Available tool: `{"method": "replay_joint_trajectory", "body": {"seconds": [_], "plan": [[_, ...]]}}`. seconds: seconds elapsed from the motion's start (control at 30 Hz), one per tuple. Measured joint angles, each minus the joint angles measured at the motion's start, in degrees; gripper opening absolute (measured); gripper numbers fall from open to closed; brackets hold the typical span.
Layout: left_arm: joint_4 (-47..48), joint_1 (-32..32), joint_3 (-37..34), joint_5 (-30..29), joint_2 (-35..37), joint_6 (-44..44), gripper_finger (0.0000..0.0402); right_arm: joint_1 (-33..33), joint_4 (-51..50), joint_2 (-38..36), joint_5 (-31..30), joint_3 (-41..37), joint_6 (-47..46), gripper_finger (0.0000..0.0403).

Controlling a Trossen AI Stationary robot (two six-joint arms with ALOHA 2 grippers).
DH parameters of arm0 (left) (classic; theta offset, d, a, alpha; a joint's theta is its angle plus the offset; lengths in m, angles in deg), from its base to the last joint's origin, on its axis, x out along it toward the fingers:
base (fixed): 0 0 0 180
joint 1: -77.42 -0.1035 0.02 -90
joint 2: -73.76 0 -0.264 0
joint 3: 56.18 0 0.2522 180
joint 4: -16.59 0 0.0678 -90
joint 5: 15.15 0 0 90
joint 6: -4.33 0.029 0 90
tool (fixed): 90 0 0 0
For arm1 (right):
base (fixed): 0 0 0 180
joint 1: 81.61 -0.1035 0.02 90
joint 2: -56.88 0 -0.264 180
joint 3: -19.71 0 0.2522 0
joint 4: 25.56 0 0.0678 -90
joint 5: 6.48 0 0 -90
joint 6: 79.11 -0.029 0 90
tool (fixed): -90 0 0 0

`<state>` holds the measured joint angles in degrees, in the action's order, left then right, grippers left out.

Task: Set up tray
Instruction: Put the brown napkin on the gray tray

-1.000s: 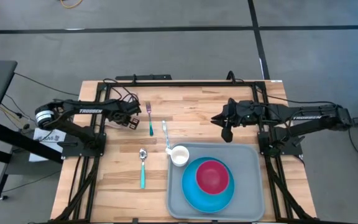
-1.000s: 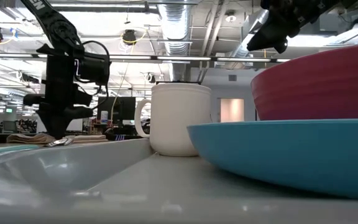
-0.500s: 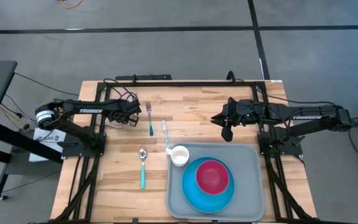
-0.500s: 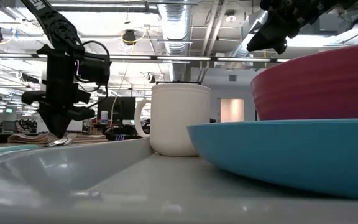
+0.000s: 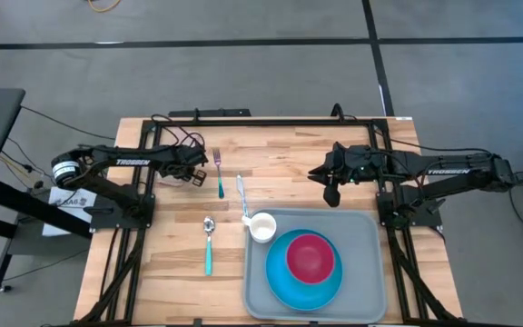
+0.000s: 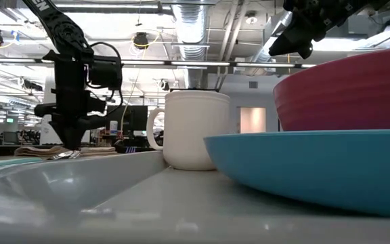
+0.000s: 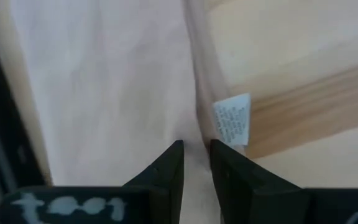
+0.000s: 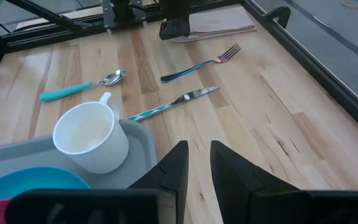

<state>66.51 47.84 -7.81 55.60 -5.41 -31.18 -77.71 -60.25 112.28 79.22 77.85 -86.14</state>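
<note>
A beige cloth napkin [image 8: 219, 22] lies flat at the table's far left, and a white label [image 7: 232, 119] shows on its edge. My left gripper [image 7: 196, 158] points steeply down at the napkin, its fingers shut to a narrow gap. My right gripper [image 8: 196, 162] hangs shut and holds nothing, in the air above the bare wood beyond the tray's far edge. The light-grey tray [image 5: 370, 227] at the near right holds a blue plate [image 5: 275, 277], a red bowl [image 5: 310, 256] and a white mug [image 5: 261, 227]. My left gripper comes from above, slanting steeply down, and its fingertips [image 7: 169, 163] stand on the napkin beside the labelled edge [image 7: 204, 127]. A fold ridge runs into the gap between them. I cannot tell whether any cloth is pinched. The napkin lies on the table.
A fork [image 5: 219, 173], a knife [image 5: 242, 195] and a teal-handled spoon [image 5: 208, 243] lie on the wood between the napkin and the tray. Black frame rails [image 5: 212, 115] run along the table's far edge and both sides.
My left gripper has tipped at the wrist over the napkin, so that its fingers now point more nearly straight down. It has stayed over the same spot. The gap between its fingers looks unchanged.
</note>
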Motion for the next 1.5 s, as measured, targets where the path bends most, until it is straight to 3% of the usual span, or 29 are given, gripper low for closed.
{"method": "replay_joint_trajectory", "body": {"seconds": [0.3,0.57,0.8,1.3,1.5], "plan": [[-4.0,0.2,0.3,1.4,-3.6,2.3,0.0072,0.0,0.0,0.0,0.0,0.0,0.0,0.0061],[-3.2,0.8,0.9,-0.1,-3.9,3.3,0.0131,0.0,0.0,0.0,0.0,0.0,0.0,0.0061],[-1.1,1.2,3.7,3.9,-4.1,3.0,0.017,0.0,0.0,0.0,0.0,0.0,0.0,0.0061],[-3.3,2.0,1.8,5.3,-4.6,-1.8,0.0174,0.0,0.0,0.0,0.0,0.0,0.0,0.0061],[-5.1,4.0,-0.6,2.3,-4.5,-3.6,0.0173,-0.1,0.3,0.1,0.0,0.0,-3.3,0.0061]]}}
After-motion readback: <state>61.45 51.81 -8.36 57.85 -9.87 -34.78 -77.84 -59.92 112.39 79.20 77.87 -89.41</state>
